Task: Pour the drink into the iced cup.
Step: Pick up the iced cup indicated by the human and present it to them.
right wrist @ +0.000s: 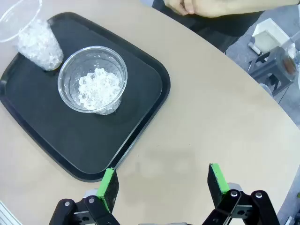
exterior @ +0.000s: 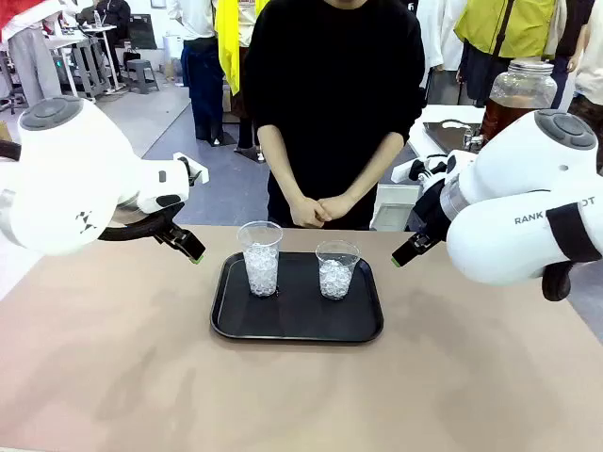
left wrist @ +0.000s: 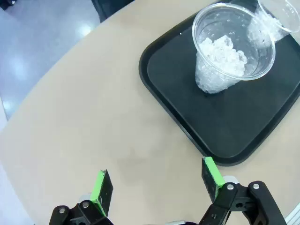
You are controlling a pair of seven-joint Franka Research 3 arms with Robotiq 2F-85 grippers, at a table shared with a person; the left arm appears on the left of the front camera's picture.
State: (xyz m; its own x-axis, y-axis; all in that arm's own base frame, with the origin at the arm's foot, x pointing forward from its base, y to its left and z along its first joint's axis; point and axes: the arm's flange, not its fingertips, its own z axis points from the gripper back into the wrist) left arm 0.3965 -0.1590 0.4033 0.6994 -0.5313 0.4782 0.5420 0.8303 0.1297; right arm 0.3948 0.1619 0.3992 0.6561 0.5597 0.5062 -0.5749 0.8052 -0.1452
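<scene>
tall iced cup (exterior: 261,262) lies ahead of the left gripper (left wrist: 154,177), short iced cup (exterior: 336,271) ahead of the right gripper (right wrist: 162,179). both grippers hang nearest you, jaws apart, empty. cups upright, clear, part-filled with ice, side by side on the black tray (exterior: 292,331). beyond: person's clasped hands (exterior: 320,207). farthest right: jar (exterior: 521,92) of brown liquid, probably the drink, nearer your right arm.
</scene>
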